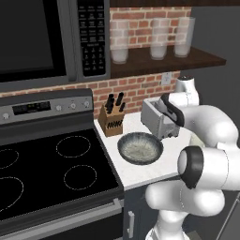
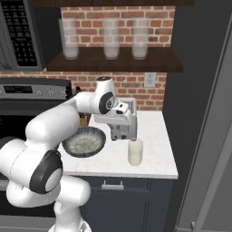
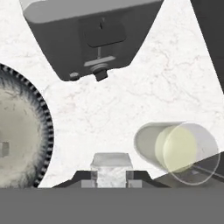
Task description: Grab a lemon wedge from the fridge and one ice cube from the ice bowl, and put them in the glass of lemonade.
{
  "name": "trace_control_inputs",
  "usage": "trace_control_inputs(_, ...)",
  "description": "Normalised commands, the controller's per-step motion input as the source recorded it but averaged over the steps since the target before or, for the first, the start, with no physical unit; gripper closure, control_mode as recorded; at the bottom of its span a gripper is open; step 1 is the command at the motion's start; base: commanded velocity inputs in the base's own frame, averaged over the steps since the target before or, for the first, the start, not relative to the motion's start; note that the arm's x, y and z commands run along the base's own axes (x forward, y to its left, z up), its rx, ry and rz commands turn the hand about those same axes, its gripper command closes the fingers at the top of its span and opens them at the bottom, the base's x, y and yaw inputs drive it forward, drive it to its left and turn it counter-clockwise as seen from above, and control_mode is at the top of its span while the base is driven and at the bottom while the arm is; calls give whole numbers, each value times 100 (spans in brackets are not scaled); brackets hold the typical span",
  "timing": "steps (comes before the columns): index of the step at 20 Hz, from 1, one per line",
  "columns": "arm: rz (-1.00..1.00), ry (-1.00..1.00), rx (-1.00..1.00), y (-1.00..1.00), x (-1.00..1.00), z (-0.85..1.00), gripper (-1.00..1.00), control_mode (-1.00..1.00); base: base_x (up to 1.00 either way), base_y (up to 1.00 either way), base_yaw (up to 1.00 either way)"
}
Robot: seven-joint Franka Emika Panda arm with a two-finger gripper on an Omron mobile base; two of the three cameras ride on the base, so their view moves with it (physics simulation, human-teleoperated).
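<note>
- In my hand view I see the gripper (image 3: 111,175) closed on an ice cube (image 3: 111,168), a small pale block squeezed between the two dark tips at the bottom.
- In my right base view my own arm hides the gripper, just in front of the toaster (image 2: 123,122).
- The glass of lemonade (image 2: 135,152) stands on the white worktop (image 2: 156,156), in front of the toaster and nearer the front edge. In the hand view I look down into it (image 3: 177,148) and see pale yellow liquid inside.
- In the left base view my arm covers the glass, so I cannot make it out there.
- The ice bowl (image 1: 139,148) sits on the worktop between the stove (image 1: 51,168) and the toaster, near the left edge. In the hand view the bowl (image 3: 24,131) is cut off by the left side.
- I cannot tell if the small grey lump inside the bowl is another ice cube.
- A knife block (image 1: 111,119) stands at the back left corner of the worktop.
- Three tall frosted glasses (image 2: 111,38) stand on the shelf (image 2: 113,61) above.
</note>
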Motion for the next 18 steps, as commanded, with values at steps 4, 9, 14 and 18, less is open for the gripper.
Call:
trace_control_inputs(4,0,2,-13,-69,-1,0,100,-100,0,0,0)
trace_control_inputs(9,0,9,-9,-64,-4,0,100,-100,0,0,0)
trace_control_inputs(14,0,5,-6,-26,-16,-5,100,-100,0,0,0)
trace_control_inputs(18,0,2,-6,0,-1,-22,100,-100,0,0,0)
